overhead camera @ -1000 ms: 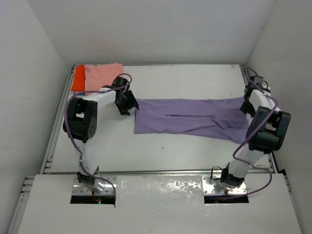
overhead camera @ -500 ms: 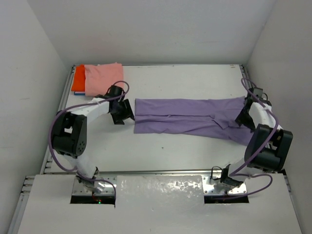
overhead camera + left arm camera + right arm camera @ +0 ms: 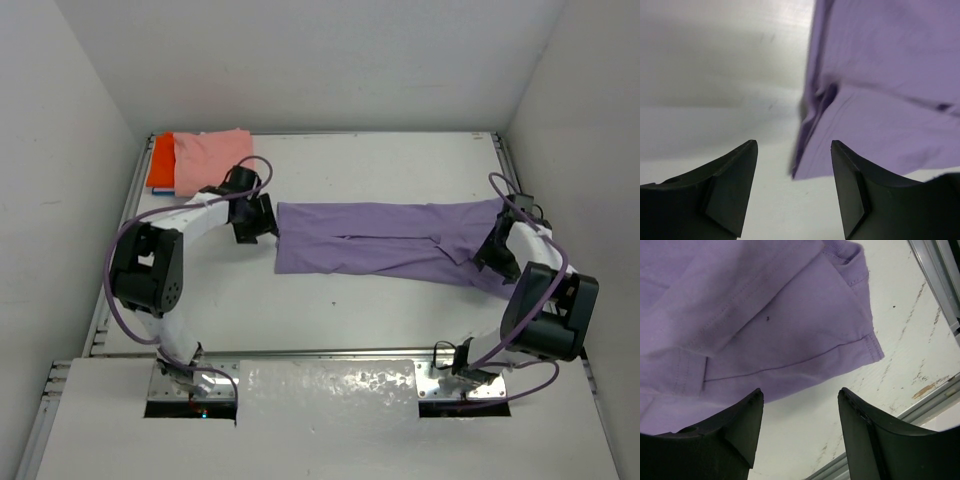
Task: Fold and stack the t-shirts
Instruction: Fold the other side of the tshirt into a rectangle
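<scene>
Left gripper [image 3: 792, 145] and right gripper [image 3: 800, 392] both gape empty at either end of the purple shirt [image 3: 390, 243] lying flat mid-frame, light floppy stuff so I'd pinch the end corners, folded stack [image 3: 210, 158] sits far upper left.

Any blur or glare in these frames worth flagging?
Left wrist: soft focus, the edge of the purple t-shirt is smeared. Right wrist: sharp, the stitching is readable. Top external: evenly lit, with mild glare on the shiny strip between the arm bases.
</scene>
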Robot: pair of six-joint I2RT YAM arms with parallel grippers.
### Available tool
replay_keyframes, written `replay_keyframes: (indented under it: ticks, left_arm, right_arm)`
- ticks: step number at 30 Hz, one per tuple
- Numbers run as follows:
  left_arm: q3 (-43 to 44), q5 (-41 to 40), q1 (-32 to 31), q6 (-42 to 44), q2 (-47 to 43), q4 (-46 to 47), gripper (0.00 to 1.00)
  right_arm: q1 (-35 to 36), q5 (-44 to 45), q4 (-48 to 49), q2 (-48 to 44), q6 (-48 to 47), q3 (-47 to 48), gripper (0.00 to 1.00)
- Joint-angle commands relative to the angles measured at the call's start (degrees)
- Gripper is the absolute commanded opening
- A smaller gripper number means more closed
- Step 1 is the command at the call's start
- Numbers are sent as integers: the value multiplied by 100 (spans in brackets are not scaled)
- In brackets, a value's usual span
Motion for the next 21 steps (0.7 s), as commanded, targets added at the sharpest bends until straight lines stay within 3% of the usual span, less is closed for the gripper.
replay_keyframes:
  ticks: [1, 7, 14, 21]
  left_arm:
    - [552, 152, -13, 90, 89, 252, 57]
    - [-53, 715, -57, 177, -236, 578, 54]
    - [-1239, 822, -250, 2, -684, 964, 54]
    - [-1355, 778, -497, -165, -500, 1325, 54]
  right_arm:
    - [21, -15, 173, -281, -94, -6, 59]
    - [21, -111, 339, -264, -77, -164, 59]
    - [21, -67, 515, -150, -147, -375, 59]
    - [4, 47, 568, -176, -174, -419, 59]
